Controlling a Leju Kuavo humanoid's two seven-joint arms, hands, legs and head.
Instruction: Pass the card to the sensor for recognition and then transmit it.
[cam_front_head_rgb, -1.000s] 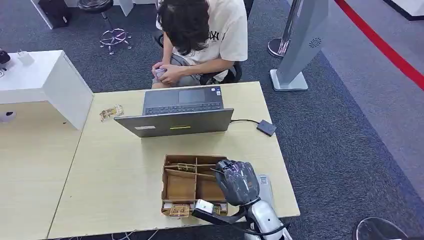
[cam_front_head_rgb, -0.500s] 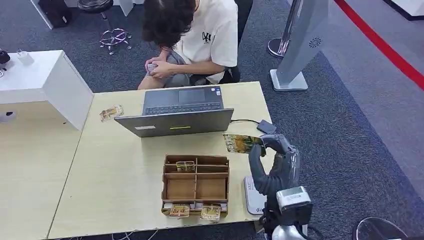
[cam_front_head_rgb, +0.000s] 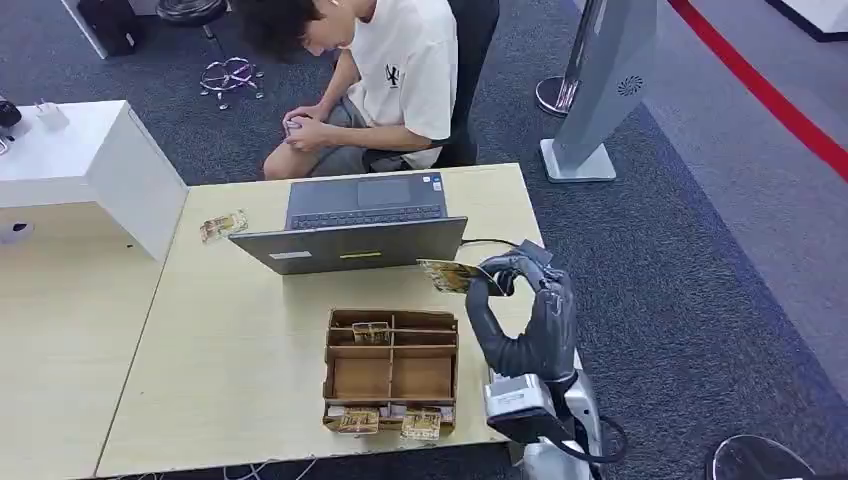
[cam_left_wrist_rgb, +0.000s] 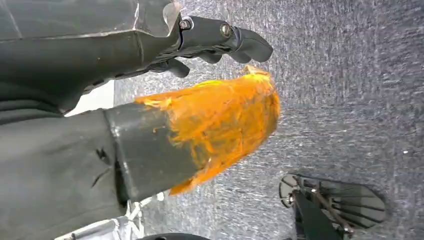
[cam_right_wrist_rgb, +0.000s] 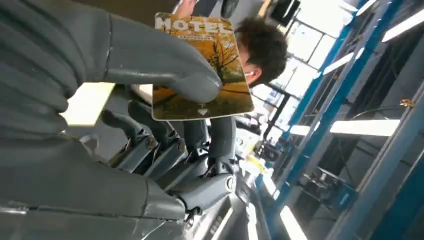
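Our right hand (cam_front_head_rgb: 525, 320) pinches the card (cam_front_head_rgb: 452, 275) by one end between thumb and fingers, holding it raised just right of the laptop (cam_front_head_rgb: 352, 225). We judge the card light, stiff and slick, so an edge pinch could slip; our left hand (cam_left_wrist_rgb: 125, 90) hangs curled, seemingly holding nothing.

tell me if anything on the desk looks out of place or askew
One loose yellow card lies tilted on the light wooden desk, left of the grey laptop and far from the brown cardboard divider box. The right hand holds a yellow hotel card above the desk.
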